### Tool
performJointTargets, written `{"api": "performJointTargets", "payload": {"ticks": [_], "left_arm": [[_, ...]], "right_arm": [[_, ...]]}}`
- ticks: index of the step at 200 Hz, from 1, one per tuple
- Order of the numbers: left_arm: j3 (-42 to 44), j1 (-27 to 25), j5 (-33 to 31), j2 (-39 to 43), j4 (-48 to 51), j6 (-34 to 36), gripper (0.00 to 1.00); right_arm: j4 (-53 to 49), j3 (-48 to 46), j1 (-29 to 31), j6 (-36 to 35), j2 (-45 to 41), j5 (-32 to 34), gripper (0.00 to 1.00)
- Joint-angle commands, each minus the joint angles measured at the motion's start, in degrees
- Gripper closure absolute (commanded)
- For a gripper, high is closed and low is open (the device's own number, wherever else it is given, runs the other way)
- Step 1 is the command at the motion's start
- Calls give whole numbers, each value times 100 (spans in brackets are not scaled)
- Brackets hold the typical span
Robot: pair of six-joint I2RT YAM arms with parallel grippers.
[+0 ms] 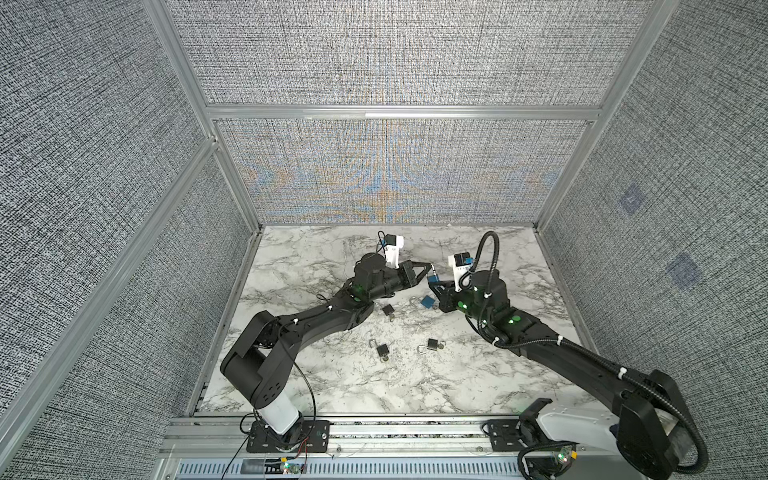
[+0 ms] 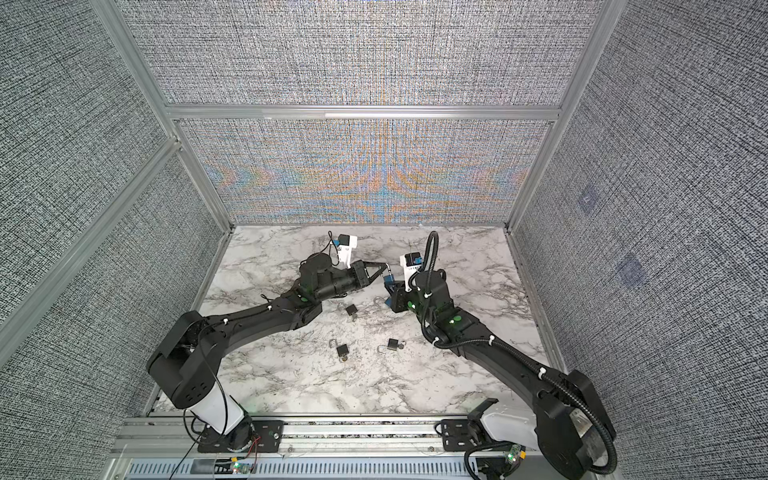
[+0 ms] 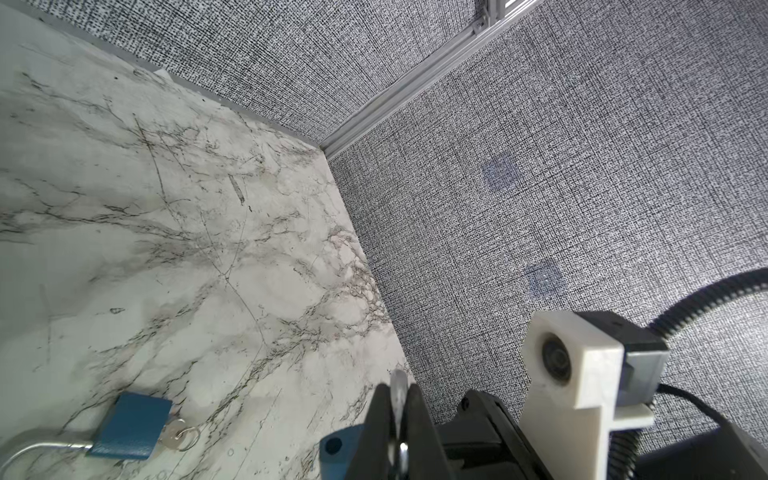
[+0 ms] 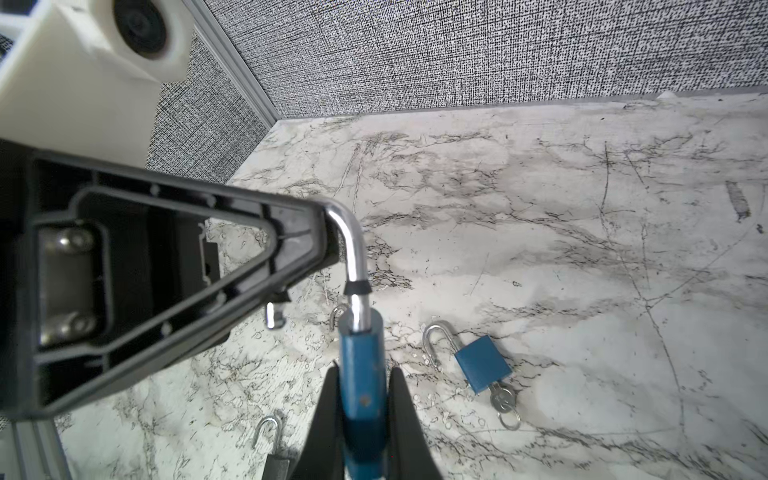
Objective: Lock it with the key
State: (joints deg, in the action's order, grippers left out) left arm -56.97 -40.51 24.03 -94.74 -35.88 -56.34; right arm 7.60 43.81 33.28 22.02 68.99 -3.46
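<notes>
So your left claw (image 3: 399,392) is clamped on the shackle (image 4: 353,253), right claw (image 4: 360,376) pinches the blue padlock (image 4: 360,345) body mid-air above the counter (image 4: 582,249) between both arms, likely so each half is braced to press shut; its key isn't visible.

The white marble tabletop (image 1: 332,386) carries four padlocks. A blue padlock (image 1: 427,301) lies flat, shackle open, with a key (image 4: 500,401) in it. One black padlock (image 1: 388,311) lies near its left, and a second black padlock (image 1: 381,350) and a third black padlock (image 1: 433,344) lie farther forward of it.
</notes>
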Motion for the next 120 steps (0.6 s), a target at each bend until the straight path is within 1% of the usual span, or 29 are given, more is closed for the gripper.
{"api": "performJointTargets", "payload": {"ticks": [1, 7, 14, 28, 53, 60, 73, 99, 120], "left_arm": [[-30, 34, -120, 85, 291, 395, 74], [-42, 43, -158, 116, 395, 490, 68], [-64, 87, -190, 155, 531, 595, 64], [-69, 183, -234, 258, 756, 831, 61], [-142, 390, -191, 488, 1249, 1390, 60], [-169, 456, -175, 550, 1423, 1566, 60], [-192, 544, -129, 674, 1711, 1864, 60], [-183, 660, 77, 927, 2150, 2504, 60], [-192, 676, 295, 1117, 2431, 2959, 60]], "right_arm": [[-460, 262, -70, 113, -96, -27, 100], [-658, 362, -106, 101, -113, -158, 100], [-882, 472, -140, 69, -132, -335, 100], [-1316, 659, -213, -17, -205, -711, 100], [-2010, 875, -420, -151, -207, -1545, 100], [-2148, 1080, -488, -184, -173, -1849, 100], [-2359, 1150, -615, -198, -102, -2266, 100], [-2574, 1269, -892, -253, 104, -3191, 100], [-2557, 1304, -1023, -269, 303, -3896, 100]]}}
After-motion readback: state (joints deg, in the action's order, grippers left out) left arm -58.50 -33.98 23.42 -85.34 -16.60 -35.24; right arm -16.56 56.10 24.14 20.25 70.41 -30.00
